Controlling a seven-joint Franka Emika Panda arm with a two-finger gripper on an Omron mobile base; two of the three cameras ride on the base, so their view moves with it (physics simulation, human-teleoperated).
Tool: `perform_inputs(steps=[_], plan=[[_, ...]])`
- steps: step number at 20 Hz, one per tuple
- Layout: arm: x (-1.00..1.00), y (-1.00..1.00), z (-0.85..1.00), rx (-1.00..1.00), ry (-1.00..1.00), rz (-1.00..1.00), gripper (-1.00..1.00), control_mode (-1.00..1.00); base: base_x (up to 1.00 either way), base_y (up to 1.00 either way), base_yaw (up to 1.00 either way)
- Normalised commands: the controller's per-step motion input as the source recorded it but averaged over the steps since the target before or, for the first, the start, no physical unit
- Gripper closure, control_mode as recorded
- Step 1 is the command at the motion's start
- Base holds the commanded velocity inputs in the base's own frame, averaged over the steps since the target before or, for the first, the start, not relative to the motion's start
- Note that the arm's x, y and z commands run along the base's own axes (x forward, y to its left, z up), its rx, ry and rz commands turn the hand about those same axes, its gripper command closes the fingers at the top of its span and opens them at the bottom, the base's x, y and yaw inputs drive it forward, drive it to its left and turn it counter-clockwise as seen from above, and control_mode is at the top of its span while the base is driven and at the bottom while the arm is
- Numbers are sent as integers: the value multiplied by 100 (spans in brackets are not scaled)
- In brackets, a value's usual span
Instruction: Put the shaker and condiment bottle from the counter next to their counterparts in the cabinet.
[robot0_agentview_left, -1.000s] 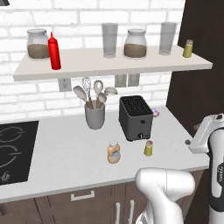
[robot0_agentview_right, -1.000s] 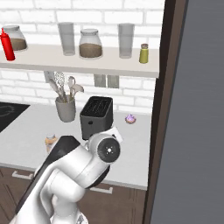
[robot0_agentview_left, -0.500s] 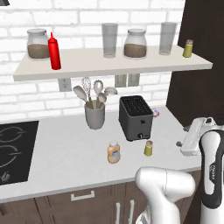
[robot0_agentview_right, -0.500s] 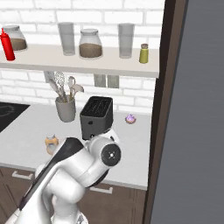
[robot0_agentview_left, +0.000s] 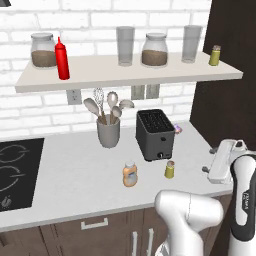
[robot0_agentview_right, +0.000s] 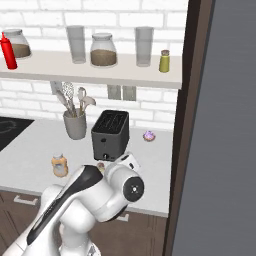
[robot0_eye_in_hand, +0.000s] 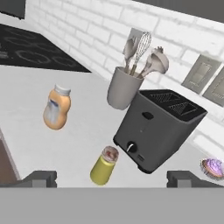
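The shaker (robot0_agentview_left: 170, 169) (robot0_eye_in_hand: 104, 166), olive-yellow with a brown cap, stands on the counter (robot0_agentview_left: 75, 165) in front of the toaster. The orange condiment bottle (robot0_agentview_left: 130, 174) (robot0_agentview_right: 60, 165) (robot0_eye_in_hand: 57, 107) stands to its left. My gripper (robot0_agentview_left: 210, 161) (robot0_eye_in_hand: 112, 181) hovers open at the counter's right end, to the right of the shaker, facing it and holding nothing. On the open cabinet shelf (robot0_agentview_left: 130, 77) the red squeeze bottle (robot0_agentview_left: 62, 59) (robot0_agentview_right: 8, 51) stands at the left and a second shaker (robot0_agentview_left: 215, 55) (robot0_agentview_right: 164, 61) at the right end. In the right base view my arm hides most of the counter shaker.
A dark toaster (robot0_agentview_left: 155, 134) (robot0_eye_in_hand: 157, 129) and a grey utensil holder (robot0_agentview_left: 108, 132) (robot0_eye_in_hand: 122, 87) stand behind the two items. A small purple treat (robot0_agentview_left: 178, 129) lies beside the toaster. Jars and glasses line the shelf. The black hob (robot0_agentview_left: 15, 170) lies far left; a dark tall panel (robot0_agentview_right: 220, 125) rises on the right.
My hand has come down and to the left, closer to the counter's right end. The jaws have stayed open. The shaker and bottle have not moved.
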Motion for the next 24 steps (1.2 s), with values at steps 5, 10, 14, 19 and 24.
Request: perform_inputs(steps=[5, 10, 14, 19, 24], plan=[[0, 31, -4, 0, -1, 0, -100, -100, 0, 0, 0], [2, 37, -6, 0, 1, 0, -100, -100, 0, 0, 0], [0, 22, -18, 3, 5, -1, -100, -100, 0, 0, 0], [0, 24, -34, 0, 3, -1, -100, -100, 0, 0, 0], [0, 15, -35, 0, 0, -1, -100, -100, 0, 0, 0]])
